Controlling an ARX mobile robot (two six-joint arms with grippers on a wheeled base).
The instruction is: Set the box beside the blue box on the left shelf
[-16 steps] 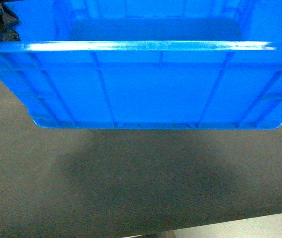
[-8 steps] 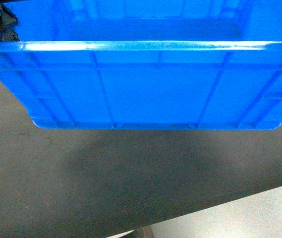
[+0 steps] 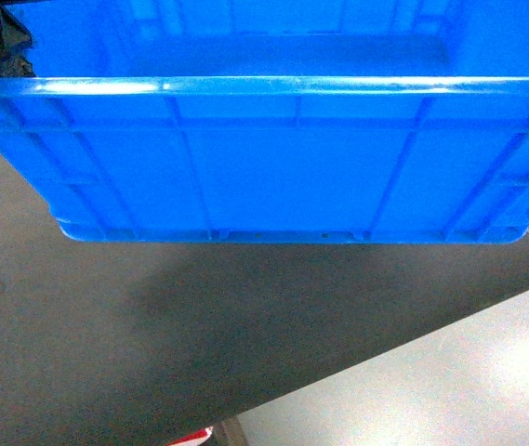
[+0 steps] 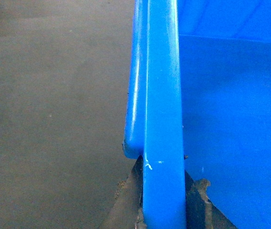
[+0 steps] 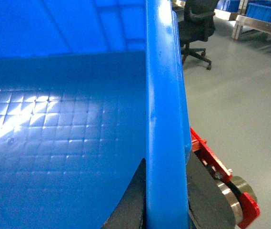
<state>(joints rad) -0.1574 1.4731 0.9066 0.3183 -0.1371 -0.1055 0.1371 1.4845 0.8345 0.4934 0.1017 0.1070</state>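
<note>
Held aloft over a dark grey conveyor belt, the blue box (image 3: 273, 167) spans the head view, ribbed front wall facing the camera, inside empty. Left hand (image 4: 164, 210) pinching the box's left rim, one finger on each side of it; right hand (image 5: 166, 205) pinching the right rim likewise. Just beside the right rim, a red bracket with a metal wheel (image 5: 230, 195); farther off, a black office chair (image 5: 197, 28) on pale floor.

The box (image 3: 264, 158) hangs above the conveyor belt, pincers clamping both side rims.
</note>
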